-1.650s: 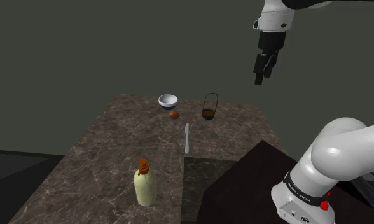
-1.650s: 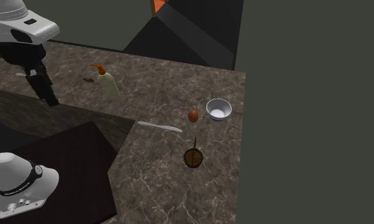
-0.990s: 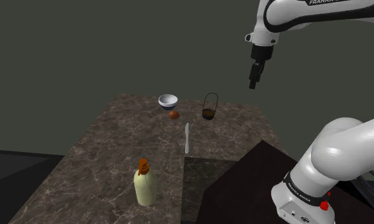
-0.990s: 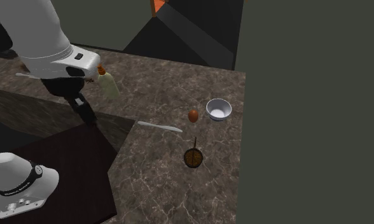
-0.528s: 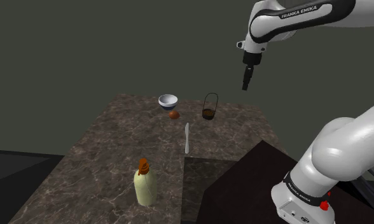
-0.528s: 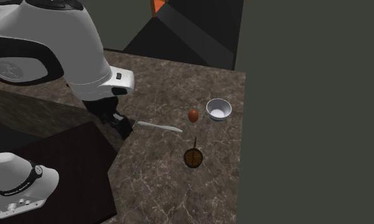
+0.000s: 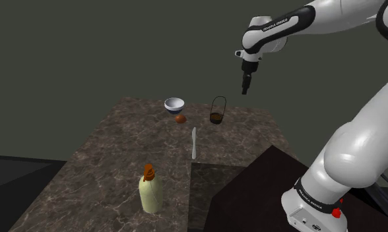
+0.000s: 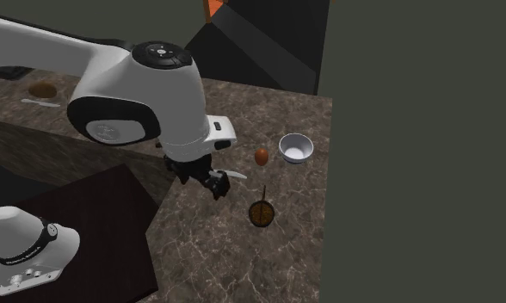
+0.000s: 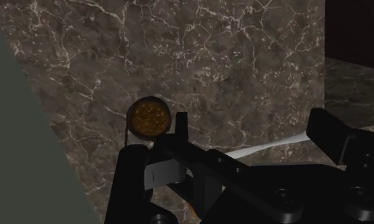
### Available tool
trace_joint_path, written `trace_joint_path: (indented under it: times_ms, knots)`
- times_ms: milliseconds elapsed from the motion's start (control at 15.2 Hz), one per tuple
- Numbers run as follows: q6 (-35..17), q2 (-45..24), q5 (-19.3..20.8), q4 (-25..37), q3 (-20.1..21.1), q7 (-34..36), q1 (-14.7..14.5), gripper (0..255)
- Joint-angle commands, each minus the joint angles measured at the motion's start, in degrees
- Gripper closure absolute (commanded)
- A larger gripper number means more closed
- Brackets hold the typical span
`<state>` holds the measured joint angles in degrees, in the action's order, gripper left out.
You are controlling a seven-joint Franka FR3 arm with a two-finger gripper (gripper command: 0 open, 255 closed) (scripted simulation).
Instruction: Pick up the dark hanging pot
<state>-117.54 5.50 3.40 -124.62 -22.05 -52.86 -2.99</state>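
Pot (image 7: 217,116): upright near the counter (image 7: 120,158) far edge, upper centre of frame; open surface around it.
Gripper (image 7: 245,88): hangs above-right of the pot, pointing down, fingers apart.

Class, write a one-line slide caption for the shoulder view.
Black gripper hovers above the dark hanging pot, which stands near the marbled countertop's far edge.

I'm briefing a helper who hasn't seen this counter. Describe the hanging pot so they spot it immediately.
Start at the dark marbled countertop and go to its far end in the shoulder view, by the wall. Past the knife stands the hanging pot: small, dark, with a tall loop handle that the white bowl lacks.
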Motion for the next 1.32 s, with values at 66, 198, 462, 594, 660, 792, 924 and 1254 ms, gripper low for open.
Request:
trace_joint_path:
  times_ms: [66,198,462,594,660,792,924,1254]
  knots:
    - [-2.8,-7.2,-3.7,4.4,-1.1,-6.9,0.2,0]
    - [-3.9,-12.0,-6.3,8.0,-1.2,-11.3,0.7,0]
    - [-5.0,-21.4,-11.4,16.0,-0.1,-19.2,2.7,0]
    - [-4.9,-26.0,-13.6,20.6,0.8,-22.6,4.0,0]
    - [-4.8,-28.3,-14.5,23.0,1.4,-24.2,4.7,0]
    - [-4.4,-31.9,-15.8,27.0,2.4,-26.4,5.9,0]
    - [-5.6,-32.6,-16.1,26.5,2.7,-26.6,6.0,0]
    - [-8.6,-34.6,-17.0,25.5,3.2,-27.3,6.3,0]
